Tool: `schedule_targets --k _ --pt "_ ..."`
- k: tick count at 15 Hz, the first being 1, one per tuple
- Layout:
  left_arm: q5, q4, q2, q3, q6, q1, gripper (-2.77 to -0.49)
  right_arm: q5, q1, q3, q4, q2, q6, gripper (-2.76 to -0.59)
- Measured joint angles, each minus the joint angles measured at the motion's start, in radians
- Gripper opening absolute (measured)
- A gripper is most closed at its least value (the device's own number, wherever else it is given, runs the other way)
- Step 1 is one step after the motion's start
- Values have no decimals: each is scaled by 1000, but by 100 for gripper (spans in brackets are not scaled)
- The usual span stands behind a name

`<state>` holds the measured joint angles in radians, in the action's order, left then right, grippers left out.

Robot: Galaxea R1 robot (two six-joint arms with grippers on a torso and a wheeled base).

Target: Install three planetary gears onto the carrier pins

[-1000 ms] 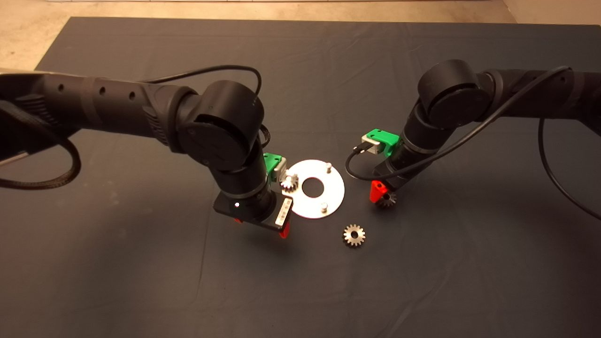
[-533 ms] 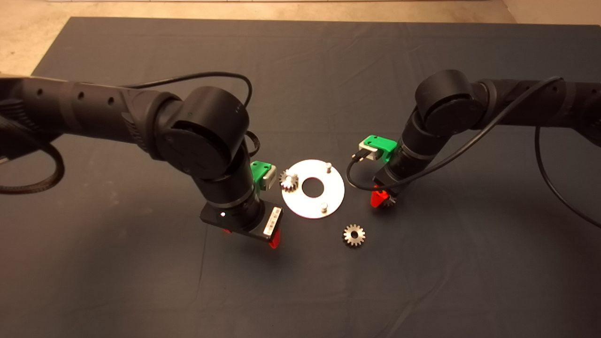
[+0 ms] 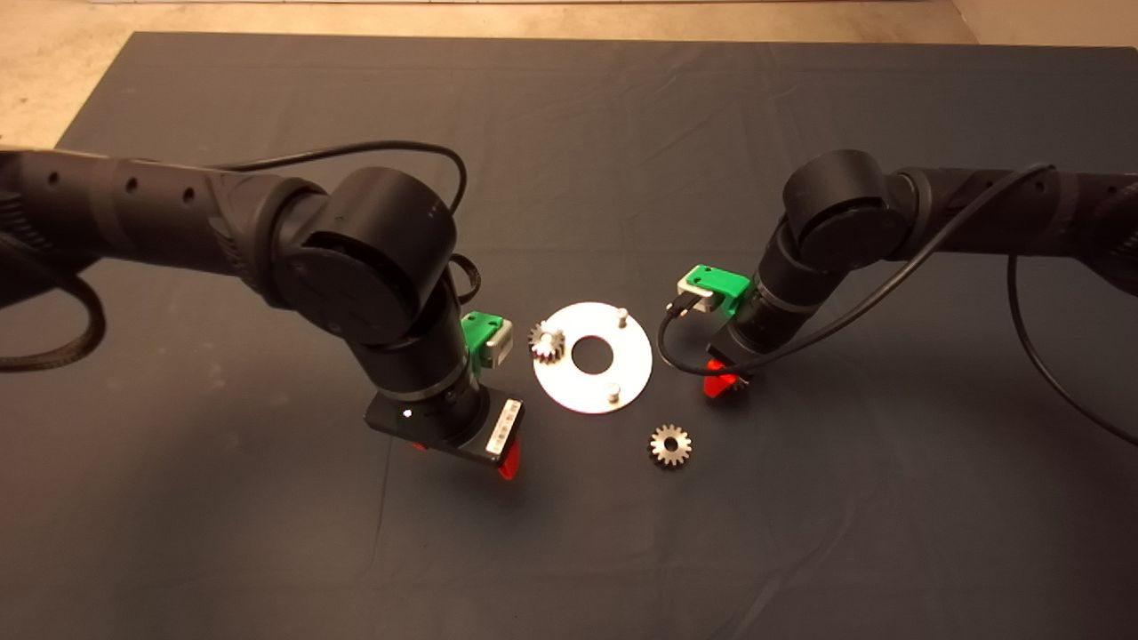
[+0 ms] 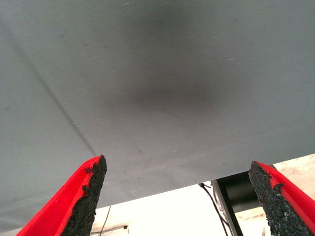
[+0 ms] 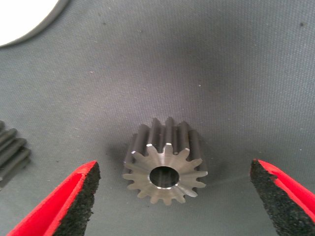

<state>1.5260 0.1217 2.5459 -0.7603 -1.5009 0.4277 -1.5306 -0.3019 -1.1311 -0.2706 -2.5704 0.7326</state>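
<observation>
Fingers spread wide on the right gripper [image 5: 170, 196], pads either side of 1 planetary gear [image 5: 165, 161] that lies flat on the mat between them, not yet touched. From above, that gripper [image 3: 725, 384] sits low just beside the right edge of the round disc [image 3: 591, 391]. Left gripper [image 4: 179, 196] is released too, nothing between its fingers, only bare mat; it hangs off the disc's near left [image 3: 480, 444], holding nothing.

Score so far, as I judge it: 1 gear [image 3: 546, 341] is seated on the left carrier pin. 2 pins stand bare, 1 at the far side [image 3: 622, 313] and 1 at the near side [image 3: 613, 388]. A loose gear [image 3: 669, 444] waits on the mat near the disc's near edge. So 1 done, 2 to go, and the right side looks set to pick up its gear.

Underfoot, a dark mat [image 3: 267, 551], faintly creased, over a pale floor [image 3: 53, 62] showing at the far left. Black cables [image 3: 702, 356] loop off both wrists.
</observation>
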Motion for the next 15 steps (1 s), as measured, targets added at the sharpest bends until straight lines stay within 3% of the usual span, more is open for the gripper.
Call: schedule_targets --k 6,7,10,15 --pt "0 -3 -41 37 -1 0 -122 0 17 0 -7 0 -3 -127" --pt "0 -3 -47 41 -1 0 -122 1 17 0 -8 0 -3 -138" --pt "0 -3 -53 43 -1 0 -122 1 17 0 -9 0 -4 -140" --pt "0 -3 -61 50 -1 0 -122 1 17 0 -10 0 -11 -161"
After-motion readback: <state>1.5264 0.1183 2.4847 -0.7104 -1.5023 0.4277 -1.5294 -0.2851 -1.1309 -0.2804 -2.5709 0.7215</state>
